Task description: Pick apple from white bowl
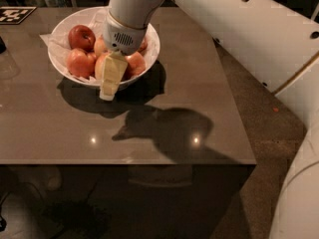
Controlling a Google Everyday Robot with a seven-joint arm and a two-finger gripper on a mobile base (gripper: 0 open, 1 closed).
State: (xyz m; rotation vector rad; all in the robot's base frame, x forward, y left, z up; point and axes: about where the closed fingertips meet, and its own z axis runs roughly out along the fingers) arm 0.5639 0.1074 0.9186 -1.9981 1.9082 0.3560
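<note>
**End Effector Hung at Front of Apple Bowl, Fruit Not Yet Lifted**

The apple (99, 66) lay at the front of the white bowl (56, 63). It was orange-red with paler streaks, and its right side was hidden behind the end effector (107, 91). An orange-red neighbour (79, 62) sat just beside it on the left, and another apple (135, 63) showed on the far side of the end effector. A dark red apple (81, 36) rested at the back left. Crumpled white paper (93, 19) lined the bowl under the fruit.

The end effector pointed downward from a grey, vented wrist (124, 34), and its pale yellow tip crossed the bowl's front rim in the camera view. Whether it touched the apple could not be told. Whether it was apart or together could not be told either, but it was not yet clamped on anything.

The bowl stood near the back left of a dark, glossy counter (209, 83). A thick white arm (239, 29) reached in from the upper right. Its shadow (169, 131) fell on the counter in front of the bowl, with 2 bright glints (93, 140) near it. A black-and-white marker (12, 14) lay at the counter's back left corner. Brown floor (264, 113) showed to the right.
</note>
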